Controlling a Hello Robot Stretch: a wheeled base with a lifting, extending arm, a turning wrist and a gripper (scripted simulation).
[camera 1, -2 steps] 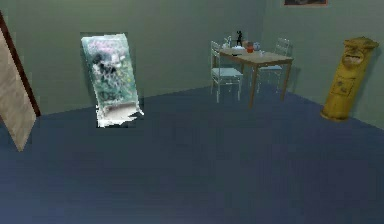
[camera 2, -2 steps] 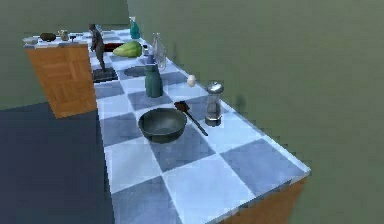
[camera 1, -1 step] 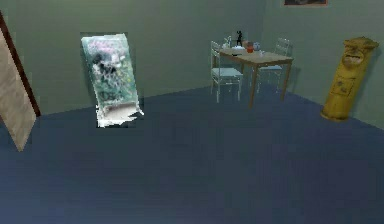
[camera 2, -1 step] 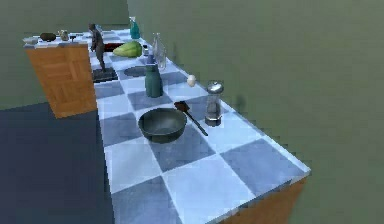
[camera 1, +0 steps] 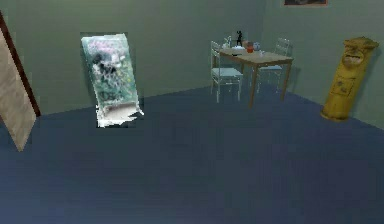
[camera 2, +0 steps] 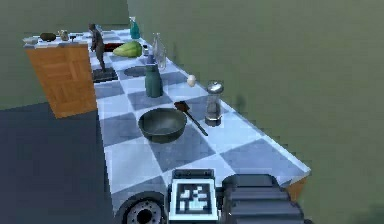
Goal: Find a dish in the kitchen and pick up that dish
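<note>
- Claw (camera 2: 142, 212): dark body at the lower edge. Its far end is indistinct, so its state and any load cannot be told.
- Dish (camera 2: 162, 124): dark bowl at mid-bench (camera 2: 240, 150), located but not yet grasped.
- Small jar (camera 2: 213, 102): stands near the bowl. The next reach to the rim should probably avoid it.

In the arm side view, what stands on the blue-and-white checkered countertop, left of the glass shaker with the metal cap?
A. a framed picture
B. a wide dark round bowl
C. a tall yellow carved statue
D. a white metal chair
B: the wide dark round bowl sits on the blue-and-white checkered countertop, left of and slightly nearer than the glass shaker with the metal cap.
</note>
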